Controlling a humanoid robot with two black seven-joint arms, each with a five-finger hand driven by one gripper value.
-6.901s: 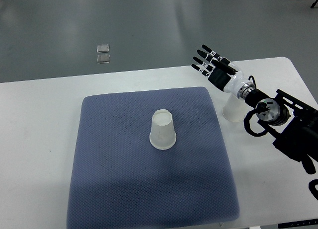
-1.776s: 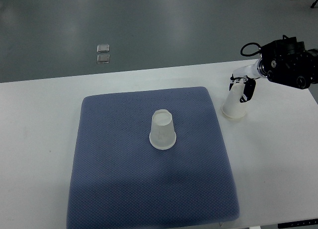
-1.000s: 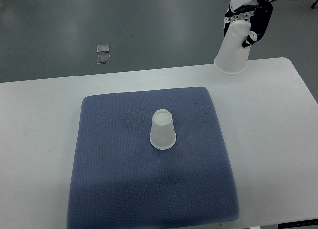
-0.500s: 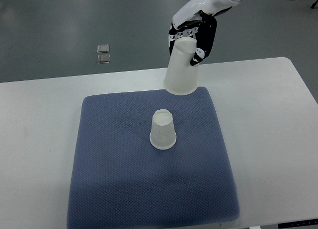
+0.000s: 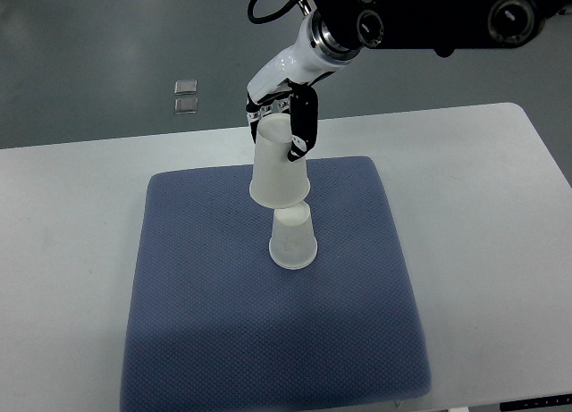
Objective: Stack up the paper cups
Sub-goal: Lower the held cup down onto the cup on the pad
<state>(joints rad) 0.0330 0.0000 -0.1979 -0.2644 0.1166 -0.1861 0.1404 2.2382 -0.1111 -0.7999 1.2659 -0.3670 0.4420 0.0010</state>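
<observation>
The right robot hand (image 5: 280, 130) gripped an upturned paper cup (image 5: 279, 172) by its narrow closed end, black fingers (image 5: 302, 126) wrapped down the cup's right side, and held it in the air directly above a second paper cup (image 5: 293, 239). The held cup hung mouth-down and slightly tilted, its wide rim overlapping the top of the lower cup as seen from above; whether the two were touching could not be told from this angle.

The lower cup stood upside down, mouth flat on a blue-grey mat (image 5: 223, 314), a little right of the mat's centre and toward its far half. The mat lay square on the white surface (image 5: 63, 251), leaving bare margins on the left, right and far sides.

The arm (image 5: 420, 10) carrying the hand reached in from the upper right, its dark housing and round joints crossing the top of the view, with a white forearm section (image 5: 290, 63) angling down and left to the wrist. A black cable (image 5: 268, 1) looped out beside the arm's far end.

Beyond the surface's far edge lay grey floor (image 5: 107, 37), where two small pale square objects (image 5: 186, 96) sat one just behind the other, well to the left of the hand.
</observation>
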